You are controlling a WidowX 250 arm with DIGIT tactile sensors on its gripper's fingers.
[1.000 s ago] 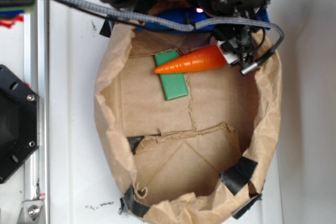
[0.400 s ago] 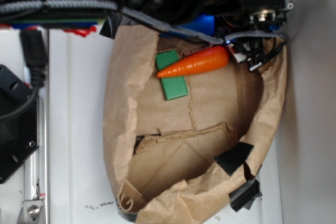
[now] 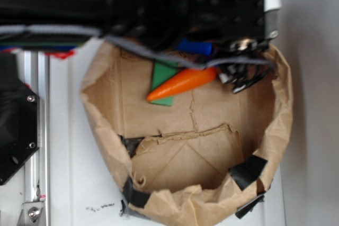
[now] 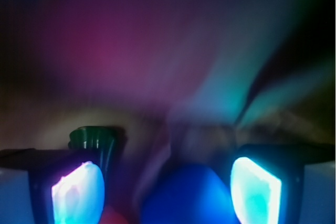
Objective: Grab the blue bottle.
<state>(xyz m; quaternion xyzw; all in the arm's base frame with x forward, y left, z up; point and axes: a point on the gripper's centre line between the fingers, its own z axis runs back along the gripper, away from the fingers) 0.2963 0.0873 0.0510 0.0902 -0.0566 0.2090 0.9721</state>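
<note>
Gripper (image 4: pixel 168 182) fingers (image 4: pixel 77 192) glow on each side of the blue bottle (image 4: pixel 184 195) in the wrist view. The jaws are open with the bottle between them, and I cannot tell if they touch it. From outside, the black arm (image 3: pixel 159 3) now covers the whole top edge of the paper bag (image 3: pixel 100 109); a second ago it sat higher and more to the right. The bag has changed shape too: its left wall bulges out wider than before. The green block (image 3: pixel 160 78) and the orange carrot (image 3: pixel 183 84) lie more tilted now, with the carrot tip pointing down to the left. Only a small bit of the blue bottle (image 3: pixel 195 47) shows at the bag's top edge, just above the carrot.
</note>
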